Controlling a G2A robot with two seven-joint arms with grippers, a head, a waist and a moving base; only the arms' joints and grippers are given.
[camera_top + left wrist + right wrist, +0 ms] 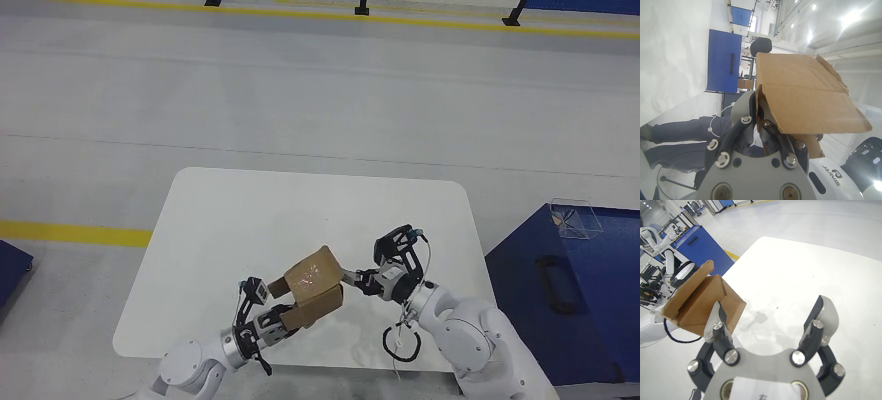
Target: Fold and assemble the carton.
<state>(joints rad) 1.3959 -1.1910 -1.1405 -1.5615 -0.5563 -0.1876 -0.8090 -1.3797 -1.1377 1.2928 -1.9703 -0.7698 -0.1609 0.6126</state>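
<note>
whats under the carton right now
The carton is held over the white table. The left gripper grips it from beneath; a flap hides the contact, and the table directly below is covered.

You get bright, even overhead light, ceiling lights (849, 19) flaring into glare far beyond the left gripper (288, 312), white table (800, 266) washed near-featureless ahead of the fingers (815, 309) of the right gripper (768, 300), straight lines bowing toward both wrist views' edges.
</note>
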